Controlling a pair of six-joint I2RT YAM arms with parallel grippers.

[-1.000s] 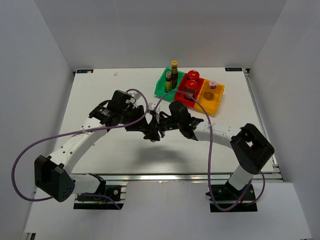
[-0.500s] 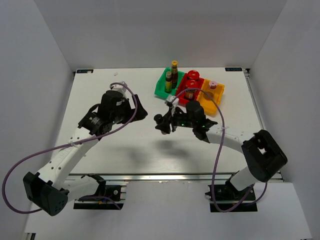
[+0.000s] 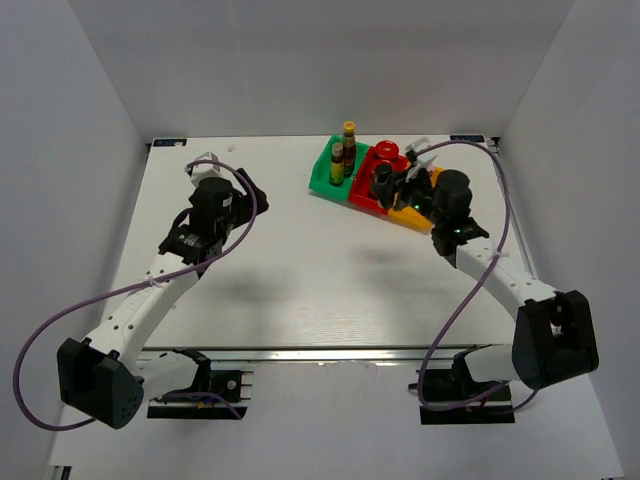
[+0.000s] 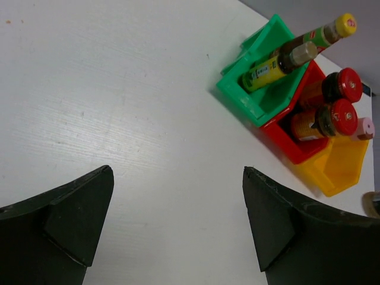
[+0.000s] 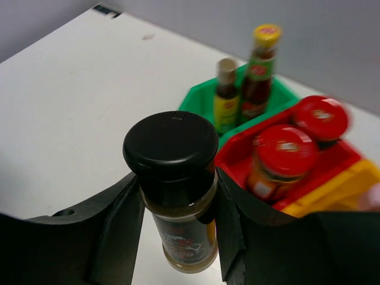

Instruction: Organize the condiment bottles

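The table (image 3: 300,280) lies under both my arms. Off the tip of my right gripper (image 5: 177,228) three bins sit touching in a row: the green bin (image 5: 205,98) farthest ahead, the red bin (image 5: 237,148) just beyond my fingers, and the yellow bin (image 5: 332,190) to their right. My left gripper (image 4: 178,219) hangs well away from the bins, its fingers spread with nothing between them.

The two yellow-capped bottles (image 5: 261,65) stand in the green bin and the two red-lidded jars (image 5: 285,160) in the red one. The pink-capped bottle (image 4: 363,127) stands in the yellow bin. My right fingers are clamped on the black-capped shaker (image 5: 176,196), gripping its body below the cap. It is upright and off the table.

I judge the shaker belongs in the yellow bin, beside the pink-capped bottle. To do that well, I should carry it to my right high enough to pass the red lids and keep it upright. I should come down into the bare part of the bin, beside the pink cap and not on it. I cannot see how much floor is free there, so I should go down slowly. I part my fingers only once the base is seated, then lift straight up so neither finger tips it.
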